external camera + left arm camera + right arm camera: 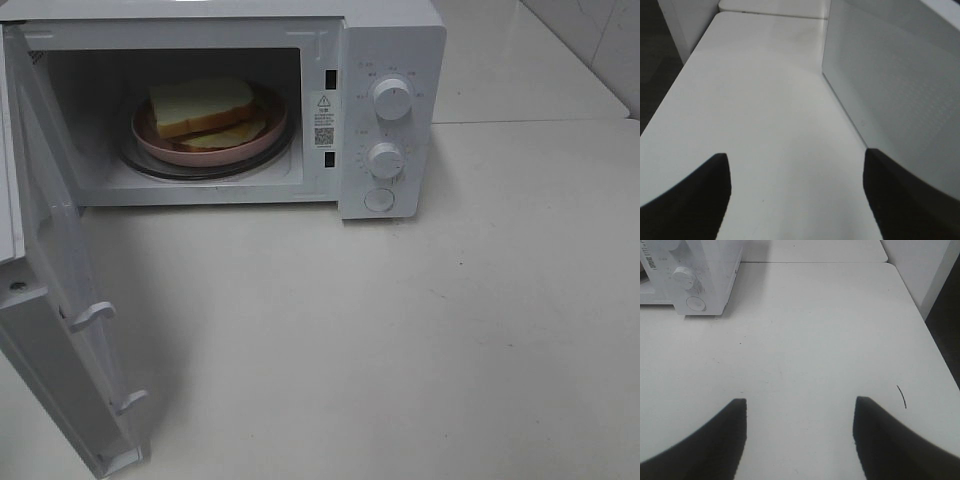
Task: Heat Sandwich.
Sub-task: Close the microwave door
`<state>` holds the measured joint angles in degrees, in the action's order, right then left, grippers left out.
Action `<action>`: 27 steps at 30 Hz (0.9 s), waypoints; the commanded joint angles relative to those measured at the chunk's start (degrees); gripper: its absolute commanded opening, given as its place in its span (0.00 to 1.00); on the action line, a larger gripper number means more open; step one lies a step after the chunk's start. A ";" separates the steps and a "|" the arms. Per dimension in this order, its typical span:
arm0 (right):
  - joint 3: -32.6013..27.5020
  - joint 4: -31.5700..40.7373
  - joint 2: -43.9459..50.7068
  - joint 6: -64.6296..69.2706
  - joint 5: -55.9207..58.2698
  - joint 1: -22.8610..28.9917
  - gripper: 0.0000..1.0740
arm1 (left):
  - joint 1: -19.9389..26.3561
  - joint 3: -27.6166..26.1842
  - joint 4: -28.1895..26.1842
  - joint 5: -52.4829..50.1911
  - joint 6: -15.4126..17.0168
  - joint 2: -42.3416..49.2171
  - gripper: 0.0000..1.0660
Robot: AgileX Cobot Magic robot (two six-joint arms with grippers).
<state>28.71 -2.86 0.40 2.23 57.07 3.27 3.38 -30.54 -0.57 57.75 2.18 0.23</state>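
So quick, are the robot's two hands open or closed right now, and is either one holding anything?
Left hand: open, holding nothing.
Right hand: open, holding nothing.

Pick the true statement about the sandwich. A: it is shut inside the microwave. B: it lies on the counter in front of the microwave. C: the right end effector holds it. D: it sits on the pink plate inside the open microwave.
D: the sandwich rests on the pink plate inside the microwave, whose door stands open.
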 commanded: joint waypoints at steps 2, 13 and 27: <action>-0.11 0.17 1.38 -0.63 0.11 -0.40 0.57 | -0.40 0.17 1.66 -9.68 -0.06 -0.57 0.67; -0.11 0.17 1.38 -0.63 0.11 -0.40 0.57 | -0.40 8.08 2.35 -26.93 -0.06 -8.77 0.67; -0.11 0.17 1.38 -0.63 0.11 -0.40 0.57 | -0.40 10.77 0.97 -41.25 0.00 -27.56 0.24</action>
<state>28.71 -2.86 0.40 2.23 57.07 3.27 3.38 -19.88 1.09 18.16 2.18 -26.18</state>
